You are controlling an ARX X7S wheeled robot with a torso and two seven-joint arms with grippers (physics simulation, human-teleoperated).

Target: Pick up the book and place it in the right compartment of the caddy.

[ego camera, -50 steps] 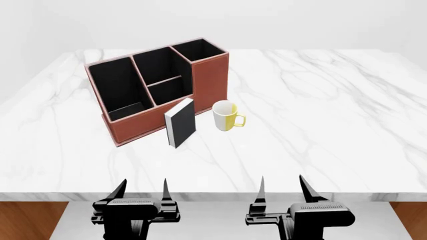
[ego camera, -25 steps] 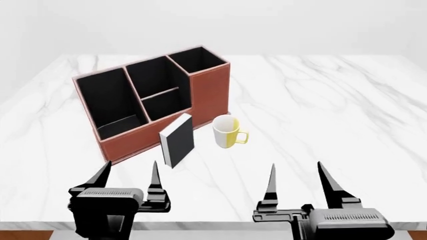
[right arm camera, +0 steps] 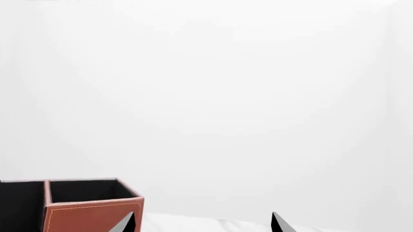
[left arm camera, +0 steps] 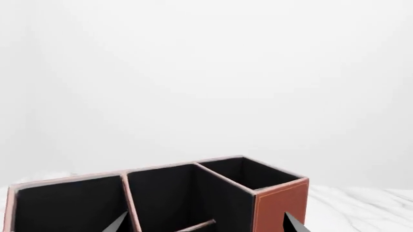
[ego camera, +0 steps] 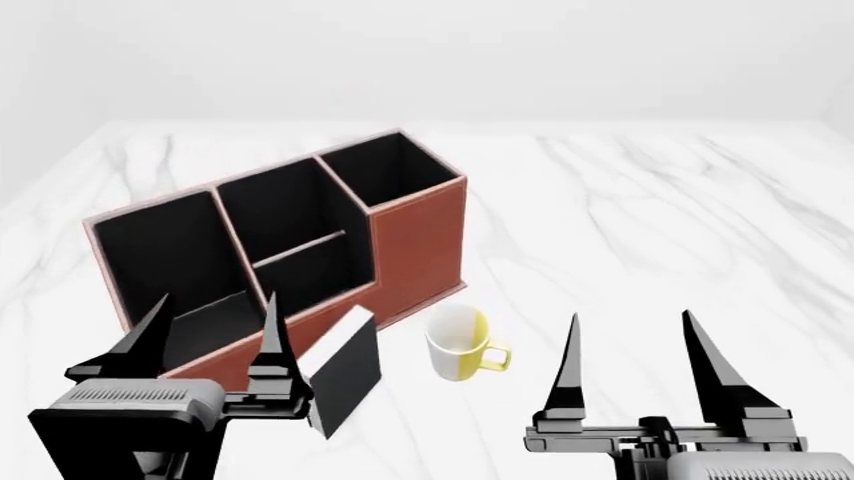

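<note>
Jaws apart; black white-edged book (ego camera: 344, 380) upright.

A bare, staged desk setting in a simulator's render rather than a lived-in room. A white marble-look counter (ego camera: 667, 220) with grey veining fills the head view, and behind it there is only a plain, featureless pale backdrop, seen in both wrist views too. The few things on the counter are desk items: a reddish-brown leather-look caddy (ego camera: 416, 240) with black-lined sections, a small black book (ego camera: 344, 378) standing just in front of it, and a white and yellow mug (ego camera: 461, 345) beside the book.
</note>
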